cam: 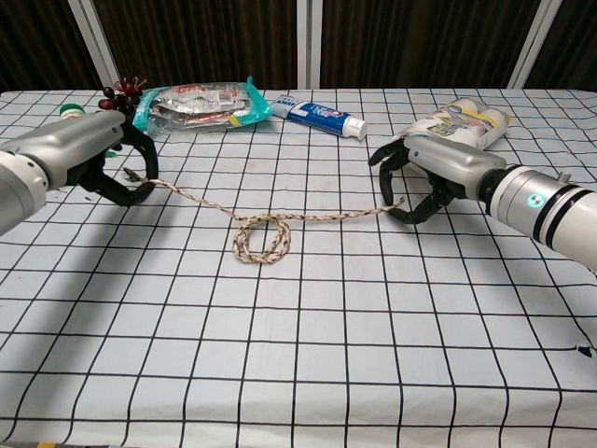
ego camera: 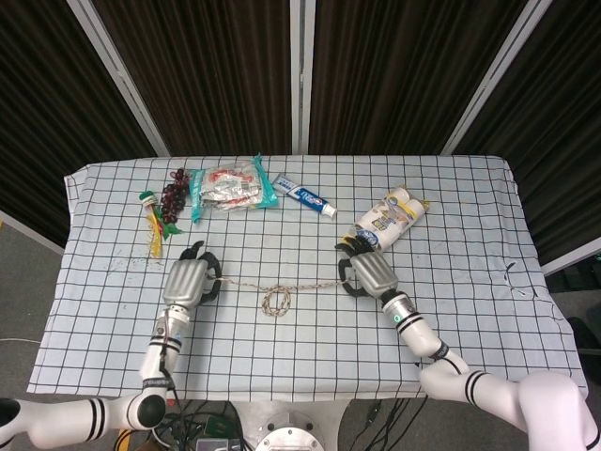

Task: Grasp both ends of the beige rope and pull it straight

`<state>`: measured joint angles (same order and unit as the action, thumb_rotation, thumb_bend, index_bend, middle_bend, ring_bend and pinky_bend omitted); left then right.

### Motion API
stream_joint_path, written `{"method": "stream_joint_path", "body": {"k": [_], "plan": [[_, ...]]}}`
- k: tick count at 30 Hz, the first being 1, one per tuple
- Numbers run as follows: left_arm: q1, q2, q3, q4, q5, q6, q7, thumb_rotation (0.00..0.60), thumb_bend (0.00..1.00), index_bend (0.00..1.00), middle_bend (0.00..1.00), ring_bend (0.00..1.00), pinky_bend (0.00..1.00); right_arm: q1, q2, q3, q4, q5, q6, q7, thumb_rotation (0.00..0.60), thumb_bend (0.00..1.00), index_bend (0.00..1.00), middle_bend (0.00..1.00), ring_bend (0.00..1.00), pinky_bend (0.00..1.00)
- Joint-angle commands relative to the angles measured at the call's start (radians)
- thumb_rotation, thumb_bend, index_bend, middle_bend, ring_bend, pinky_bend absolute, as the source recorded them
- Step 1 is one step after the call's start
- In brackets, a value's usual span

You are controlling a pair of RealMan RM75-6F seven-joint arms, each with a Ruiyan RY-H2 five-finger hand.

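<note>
Bright, even overhead light; soft shadows beneath both arms; sharp focus throughout.

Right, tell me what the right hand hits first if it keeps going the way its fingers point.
Likely the pale pack of two rolls lying just beyond the right hand; depth between them is unclear, though the chest view shows a small gap.

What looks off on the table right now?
Only the beige rope: a coiled loop sits mid-span between the left hand and right hand, each gripping an end, so it isn't straight. Nothing looks spilled or damaged.
</note>
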<state>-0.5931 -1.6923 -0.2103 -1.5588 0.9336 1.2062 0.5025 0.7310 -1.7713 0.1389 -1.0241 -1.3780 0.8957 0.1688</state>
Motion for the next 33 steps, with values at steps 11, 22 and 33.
{"method": "stream_joint_path", "body": {"k": [11,22,33], "plan": [[0.024,0.037,-0.001,0.000,-0.007,0.003,-0.029,0.600,0.43,0.64,0.33,0.08,0.17,-0.073,0.071,-0.017,-0.130,-0.013,0.114,-0.074,0.600,0.34,0.65,0.16,0.00,0.00],[0.056,0.089,0.021,-0.008,0.015,-0.016,-0.090,0.600,0.43,0.64,0.33,0.08,0.17,-0.191,0.194,-0.058,-0.260,-0.002,0.213,-0.092,0.600,0.34,0.67,0.17,0.00,0.00],[0.085,0.144,0.042,-0.028,0.043,-0.041,-0.156,0.600,0.43,0.64,0.33,0.08,0.17,-0.300,0.283,-0.097,-0.257,-0.010,0.286,-0.004,0.600,0.34,0.68,0.18,0.00,0.00]]}}
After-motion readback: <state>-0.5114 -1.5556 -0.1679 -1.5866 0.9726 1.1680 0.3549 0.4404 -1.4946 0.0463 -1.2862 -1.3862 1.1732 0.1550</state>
